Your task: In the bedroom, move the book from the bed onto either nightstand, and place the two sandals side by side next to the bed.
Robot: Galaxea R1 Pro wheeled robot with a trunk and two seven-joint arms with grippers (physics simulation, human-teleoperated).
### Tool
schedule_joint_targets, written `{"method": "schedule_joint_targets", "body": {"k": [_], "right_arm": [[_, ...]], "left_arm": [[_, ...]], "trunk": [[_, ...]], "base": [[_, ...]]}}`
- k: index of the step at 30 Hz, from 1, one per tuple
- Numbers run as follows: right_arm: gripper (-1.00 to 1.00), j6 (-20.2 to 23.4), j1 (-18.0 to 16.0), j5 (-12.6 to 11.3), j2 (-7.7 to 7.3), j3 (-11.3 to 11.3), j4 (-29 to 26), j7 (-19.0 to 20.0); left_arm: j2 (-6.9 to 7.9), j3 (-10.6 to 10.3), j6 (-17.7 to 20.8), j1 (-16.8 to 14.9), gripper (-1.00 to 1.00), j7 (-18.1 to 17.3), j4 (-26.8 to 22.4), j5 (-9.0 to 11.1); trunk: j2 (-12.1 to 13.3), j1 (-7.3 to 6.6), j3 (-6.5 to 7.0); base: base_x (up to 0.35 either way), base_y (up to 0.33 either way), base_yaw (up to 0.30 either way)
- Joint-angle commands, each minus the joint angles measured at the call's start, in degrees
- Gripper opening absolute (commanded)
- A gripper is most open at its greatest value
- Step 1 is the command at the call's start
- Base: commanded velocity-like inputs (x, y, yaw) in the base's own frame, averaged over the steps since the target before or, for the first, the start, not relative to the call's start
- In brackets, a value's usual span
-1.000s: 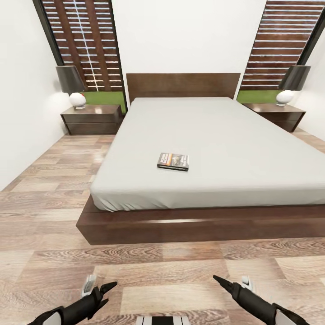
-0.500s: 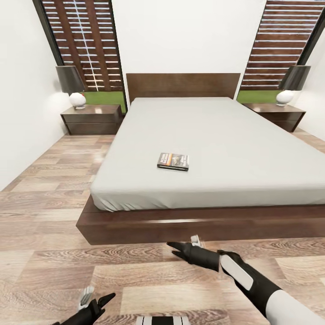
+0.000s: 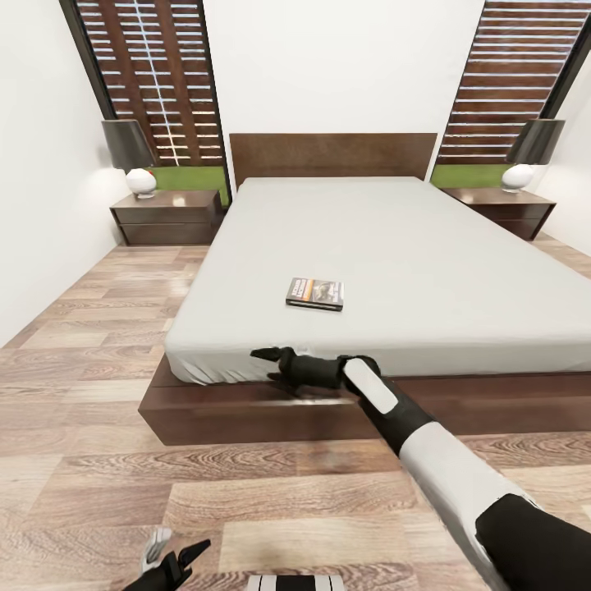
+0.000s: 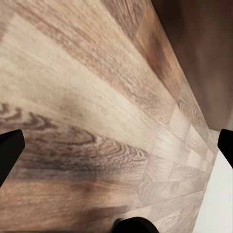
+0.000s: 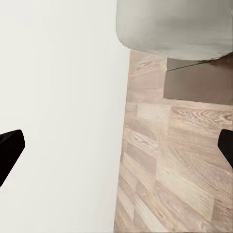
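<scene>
right gripper (image 3: 264,365) open, near book (image 3: 314,293) on bed (image 3: 427,263)

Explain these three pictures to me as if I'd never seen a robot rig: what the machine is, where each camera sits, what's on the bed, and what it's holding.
This is a simulated wheeled robot with two arms. The big picture comes from its head camera, looking down over a bedroom. The right arm reaches toward the bed, its tool open and empty near the mattress's front edge. The left tool hangs low over the floor, also open and empty. A book lies flat on the mattress, untouched. A nightstand with a lamp stands at each side. The two smaller pictures come from cameras at each wrist, looking along the fingers: the left sees floor planks, the right sees wall, floor and the mattress corner.
</scene>
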Motion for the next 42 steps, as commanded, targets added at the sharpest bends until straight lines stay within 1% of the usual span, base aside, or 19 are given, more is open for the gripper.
{"method": "schedule_joint_targets", "body": {"k": [1,2,4,5,6,8,10,13,15,17,20,21,22,23,24,25,29,34,42], "right_arm": [[1.00,0.83,-1.79,0.06,0.50,-1.46,0.17,-1.60],[1.00,2.30,-5.26,-0.67,1.32,-4.22,0.58,-5.34],[1.00,3.57,-9.10,-1.50,1.97,-6.61,1.94,-9.13],[1.00,3.57,-9.10,-1.50,1.97,-6.61,1.94,-9.13],[1.00,4.46,-13.32,-2.56,2.40,-8.65,4.77,-12.62],[1.00,5.08,-17.88,-4.05,2.66,-10.36,8.93,-15.53],[1.00,5.52,-22.32,-5.81,2.72,-11.64,13.64,-17.68],[1.00,5.88,-27.95,-8.19,2.45,-12.82,20.12,-19.76],[1.00,5.95,-30.67,-9.04,1.95,-13.26,23.21,-20.79],[1.00,5.97,-32.62,-9.51,1.06,-13.54,25.26,-21.88],[1.00,5.96,-34.48,-9.93,-0.55,-13.76,27.02,-24.10],[1.00,5.96,-34.48,-9.93,-0.55,-13.76,27.02,-24.10],[1.00,5.96,-35.21,-10.17,-1.43,-13.83,27.67,-25.92],[1.00,5.96,-35.47,-10.25,-1.79,-13.87,27.90,-26.89],[1.00,5.95,-35.66,-10.33,-2.10,-13.91,28.08,-27.89],[1.00,5.95,-35.66,-10.33,-2.10,-13.91,28.08,-27.89],[1.00,6.06,-36.18,-10.77,-2.99,-14.56,28.58,-31.80],[1.00,6.35,-36.35,-10.63,-3.24,-14.57,28.74,-33.26],[1.00,6.35,-36.05,-10.47,-3.26,-14.49,29.32,-33.71]], "left_arm": [[-0.01,0.27,0.59,0.05,1.00,-0.18,-0.01,0.04],[-0.04,0.26,0.65,0.16,1.00,-0.23,-0.01,0.05],[-0.10,0.25,0.70,0.27,1.00,-0.29,-0.01,0.05],[-0.10,0.25,0.70,0.27,1.00,-0.29,-0.01,0.05],[-0.16,0.22,0.73,0.39,1.00,-0.33,-0.01,0.05],[-0.31,0.19,0.70,0.53,1.00,-0.38,0.02,0.05],[-0.65,0.15,0.65,0.80,1.00,-0.60,0.03,0.02],[-1.17,0.12,0.54,1.50,1.00,-1.57,0.01,-0.16],[-1.41,0.11,0.55,1.88,1.00,-2.70,0.00,-0.70],[-1.54,0.10,0.62,2.18,1.00,-4.14,0.02,-1.55],[-1.66,0.09,0.79,2.49,1.00,-6.44,0.05,-2.87],[-1.66,0.09,0.79,2.49,1.00,-6.44,0.05,-2.87],[-1.69,0.09,0.92,2.61,1.00,-7.65,0.06,-3.51],[-1.71,0.09,0.98,2.68,1.00,-8.12,0.06,-3.75],[-1.72,0.09,1.03,2.73,1.00,-8.49,0.07,-3.94],[-1.72,0.09,1.03,2.73,1.00,-8.49,0.07,-3.94],[-1.75,0.09,1.31,3.21,1.00,-9.51,0.08,-4.56],[-1.81,0.09,1.43,3.86,1.00,-9.89,0.08,-5.30],[-1.91,0.09,2.45,4.19,1.00,-10.12,0.08,-7.58]], "trunk": [[-0.01,-0.01,-0.05],[-0.01,-0.01,-0.05],[-0.01,-0.01,-0.05],[-0.01,-0.01,-0.05],[-0.01,-0.01,-0.05],[-0.01,-0.01,-0.05],[-0.01,-0.01,-0.05],[-0.01,-0.01,-0.05],[-0.01,-0.01,-0.05],[-0.01,-0.01,-0.05],[-0.01,-0.01,-0.05],[-0.01,-0.01,-0.05],[-0.01,-0.01,-0.05],[-0.01,-0.01,-0.05],[-0.01,-0.01,-0.05],[-0.01,-0.01,-0.05],[-0.01,-0.01,-0.05],[-0.01,-0.01,-0.05],[-0.01,-0.01,-0.05]], "base": [[0.000,0.000,0.000],[0.000,0.000,0.000],[0.000,0.000,0.000],[0.000,0.000,0.000],[0.000,0.000,0.000],[0.000,0.000,0.000],[0.000,0.000,0.000],[0.000,0.000,0.000],[0.000,0.000,0.000],[0.000,0.000,0.000],[0.000,0.000,0.000],[0.000,0.000,0.000],[0.000,0.000,0.000],[0.000,0.000,0.000],[0.000,0.000,0.000],[0.000,0.000,0.000],[0.000,0.000,0.000],[0.000,0.000,0.000],[0.000,0.000,0.000]]}}
